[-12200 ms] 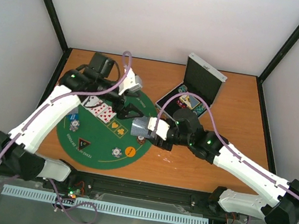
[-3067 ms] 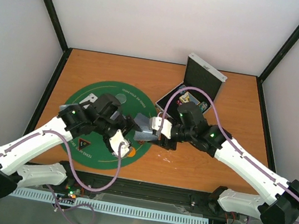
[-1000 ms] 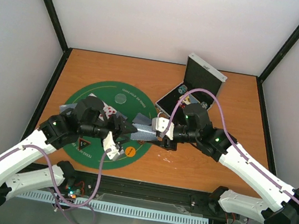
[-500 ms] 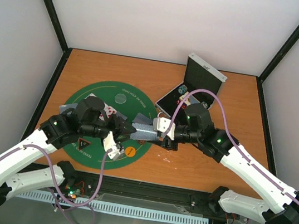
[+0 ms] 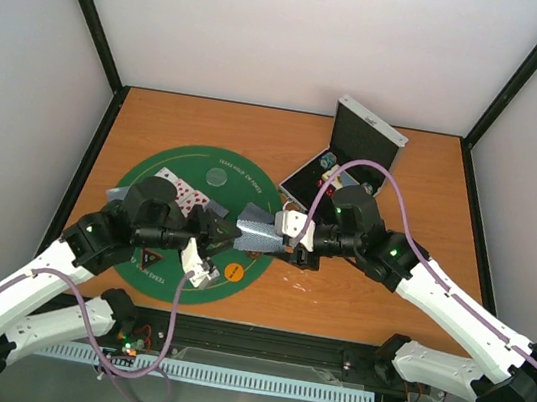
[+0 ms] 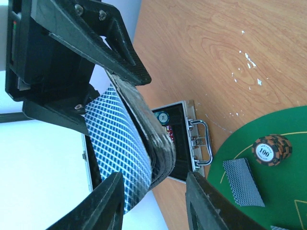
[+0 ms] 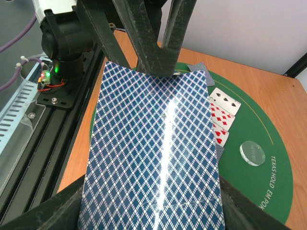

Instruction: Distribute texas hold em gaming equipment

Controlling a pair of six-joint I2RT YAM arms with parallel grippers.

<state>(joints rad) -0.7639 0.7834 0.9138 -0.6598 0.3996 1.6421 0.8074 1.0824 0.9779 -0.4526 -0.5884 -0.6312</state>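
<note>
- The black triangular marker [image 5: 149, 257] lies on the near left of the green mat [image 5: 146, 175]
- Face-up cards [image 5: 185, 193] are fanned on the mat, with the clear disc [image 5: 217, 175] behind them
- The left gripper [image 5: 223, 236] has its fingers spread and holds nothing; its tips flank the deck's end, contact unclear
- The orange disc [image 5: 234, 272] sits near the mat's front edge
- The deck [image 5: 260, 232], blue-patterned backs up, hangs above the mat's right side, clamped across its width by the right gripper [image 5: 274, 242]
- The silver case [image 5: 347, 162] stands open at back right
</note>
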